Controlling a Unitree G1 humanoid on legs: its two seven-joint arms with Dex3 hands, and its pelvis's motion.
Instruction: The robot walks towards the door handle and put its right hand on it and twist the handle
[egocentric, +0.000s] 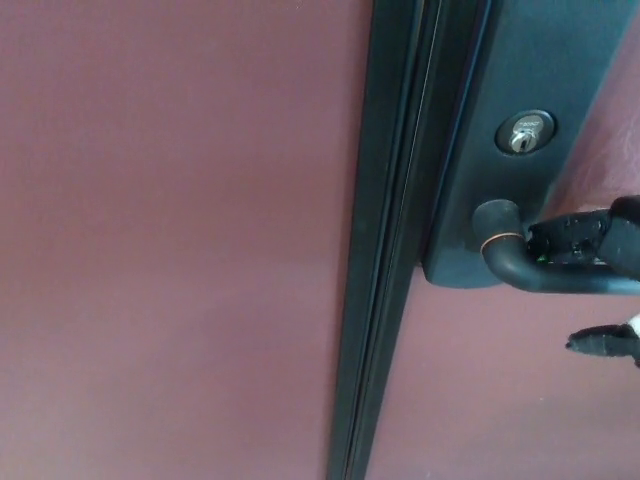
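Note:
The dark lever door handle (515, 266) juts right from a dark lock plate (520, 90) on the maroon door; a silver keyhole (524, 134) sits above it. My right hand (597, 270) enters at the right edge, mostly cut off. Its two fingers (575, 240) lie on top of the lever close to the bend. The thumb (604, 343) hangs below the lever with a clear gap, so the hand straddles the handle without closing round it. My left hand does not show.
The maroon door (170, 250) fills the view, very close. A dark vertical door edge and frame strip (385, 300) runs top to bottom just left of the lock plate.

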